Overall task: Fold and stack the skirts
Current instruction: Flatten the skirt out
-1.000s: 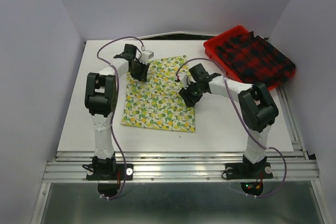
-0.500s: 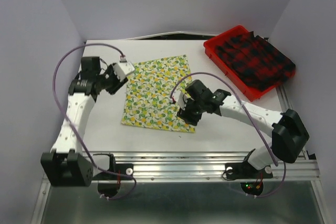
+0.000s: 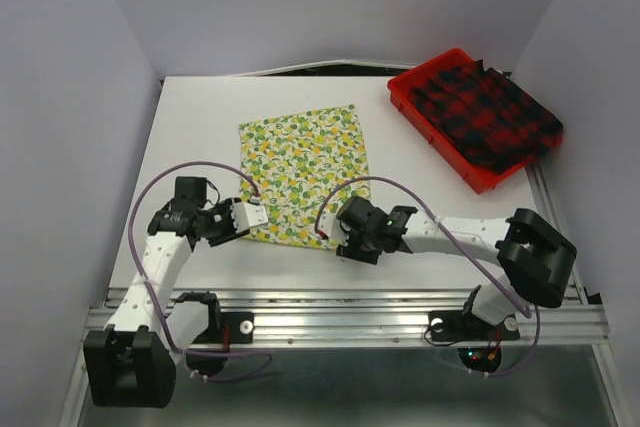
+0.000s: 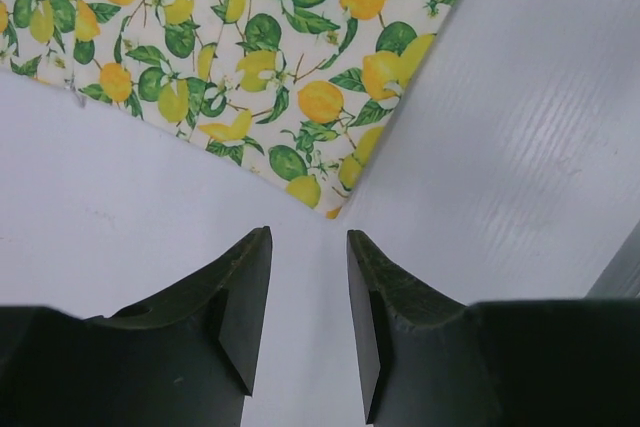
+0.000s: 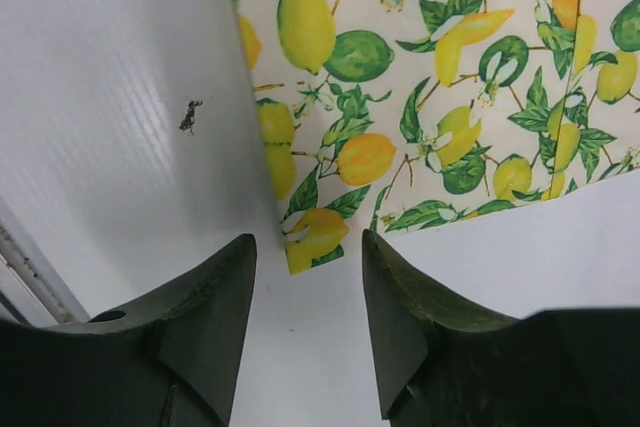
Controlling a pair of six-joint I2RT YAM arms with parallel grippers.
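Note:
The cream-yellow lemon-print skirt [image 3: 303, 162] lies flat in the middle of the table. Its near-left corner [image 4: 335, 209] sits just ahead of my left gripper [image 4: 308, 239], which is open with only bare table between the fingers. From above, the left gripper [image 3: 252, 227] hovers low at that corner. My right gripper [image 3: 350, 245] is at the near-right corner. It is open too, with the corner tip [image 5: 305, 252] lying between its fingertips [image 5: 238, 257], untouched. The red-and-black plaid skirt [image 3: 487, 107] is bunched in the red tray.
The red plastic tray [image 3: 405, 87] stands at the far right, its outer end past the table's side. A metal rail [image 3: 340, 297] runs along the near edge, close behind both grippers. A small dark speck [image 5: 188, 115] marks the table beside the skirt.
Both arms have swung from the far half of the lemon skirt down to its near corners. The left gripper has opened wider. The skirt itself has not shifted.

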